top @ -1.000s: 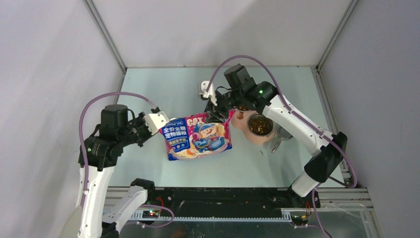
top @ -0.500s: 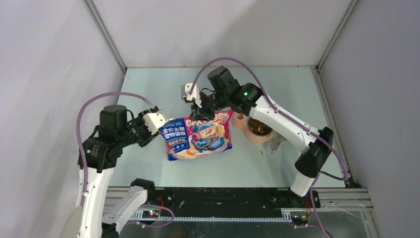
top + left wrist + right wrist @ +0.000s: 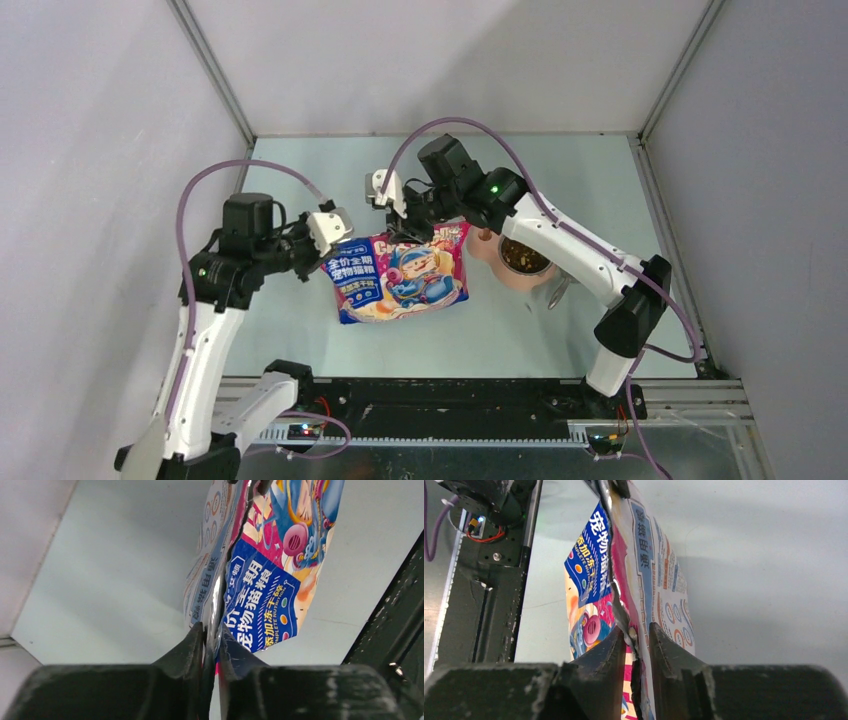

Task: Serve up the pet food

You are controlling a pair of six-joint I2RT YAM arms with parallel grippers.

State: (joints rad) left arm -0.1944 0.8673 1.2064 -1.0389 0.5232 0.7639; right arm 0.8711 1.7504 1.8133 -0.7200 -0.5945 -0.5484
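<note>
The pet food (image 3: 520, 257) is dark kibble lying in a tan bowl (image 3: 515, 281) right of centre. The glossy cartoon-printed bag (image 3: 400, 278) lies in the middle of the table, left of the bowl. My left gripper (image 3: 342, 238) is at the bag's upper left corner. In the left wrist view its jaws (image 3: 212, 632) pinch the bag (image 3: 260, 600) edge-on. My right gripper (image 3: 405, 232) is at the bag's top edge. In the right wrist view it (image 3: 636, 635) is closing on the torn, jagged edge of the bag (image 3: 644, 580).
A grey metal scoop (image 3: 557, 290) lies just right of the bowl, partly under my right arm. The black base rail (image 3: 450, 395) runs along the near edge. Grey walls enclose the table on three sides.
My right arm shifted slightly left along the bag's top edge and its jaws narrowed onto it. My left arm shifted slightly right. The bag stayed put.
</note>
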